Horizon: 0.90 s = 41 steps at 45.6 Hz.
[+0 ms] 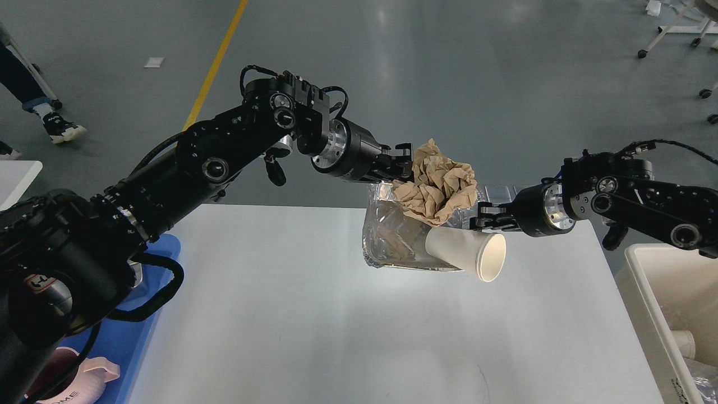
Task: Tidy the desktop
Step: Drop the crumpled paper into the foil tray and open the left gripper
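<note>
My left gripper is shut on a crumpled ball of brown paper and holds it in the air over the far part of a foil tray. My right gripper is shut on the foil tray's right rim and holds it tilted above the white desktop. A white paper cup lies on its side in the tray, its mouth toward me. The paper ball hides the tray's far rim.
A blue plastic tray sits at the desktop's left edge, mostly hidden by my left arm, with a pink mug at its near end. A white bin stands right of the desktop. A person's foot is at far left.
</note>
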Each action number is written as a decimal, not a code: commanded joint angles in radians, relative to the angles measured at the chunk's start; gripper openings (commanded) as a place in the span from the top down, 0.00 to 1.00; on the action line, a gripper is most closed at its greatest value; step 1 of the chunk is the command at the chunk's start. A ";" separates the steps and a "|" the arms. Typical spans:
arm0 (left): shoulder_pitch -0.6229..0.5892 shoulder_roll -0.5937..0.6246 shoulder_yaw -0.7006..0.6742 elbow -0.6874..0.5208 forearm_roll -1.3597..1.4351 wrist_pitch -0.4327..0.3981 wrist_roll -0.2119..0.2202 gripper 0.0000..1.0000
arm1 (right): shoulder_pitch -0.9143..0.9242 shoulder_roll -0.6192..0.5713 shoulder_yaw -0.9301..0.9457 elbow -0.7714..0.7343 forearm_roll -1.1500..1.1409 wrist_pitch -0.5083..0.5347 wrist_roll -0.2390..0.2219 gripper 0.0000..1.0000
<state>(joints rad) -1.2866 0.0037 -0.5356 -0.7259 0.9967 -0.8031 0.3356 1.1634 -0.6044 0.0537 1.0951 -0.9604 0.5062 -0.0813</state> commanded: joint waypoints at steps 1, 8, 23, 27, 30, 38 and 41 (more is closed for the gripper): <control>0.020 -0.001 0.013 0.000 -0.003 -0.007 0.002 1.00 | -0.001 0.002 0.000 -0.010 0.000 -0.002 0.000 1.00; 0.041 0.002 0.019 0.000 -0.001 -0.010 0.003 1.00 | 0.007 0.020 0.000 -0.026 0.000 -0.002 0.000 1.00; 0.064 0.021 0.002 0.002 -0.024 0.010 0.065 0.03 | 0.012 0.023 0.000 -0.026 0.000 -0.002 0.000 1.00; 0.113 0.027 -0.001 0.008 -0.070 0.022 0.114 0.03 | 0.010 0.020 0.000 -0.026 0.000 -0.003 0.000 1.00; 0.147 0.036 -0.015 0.010 -0.130 0.031 0.108 0.02 | 0.010 0.020 0.000 -0.026 0.000 -0.002 0.000 1.00; 0.182 0.084 -0.157 0.010 -0.407 0.042 0.077 0.02 | 0.009 0.018 0.000 -0.026 0.000 -0.002 0.000 1.00; 0.193 0.082 -0.245 0.011 -0.527 0.042 0.069 0.02 | 0.007 0.017 0.000 -0.026 0.000 -0.002 0.000 1.00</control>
<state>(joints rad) -1.1146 0.0795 -0.6536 -0.7163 0.6546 -0.7636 0.4208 1.1722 -0.5848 0.0536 1.0691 -0.9602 0.5044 -0.0813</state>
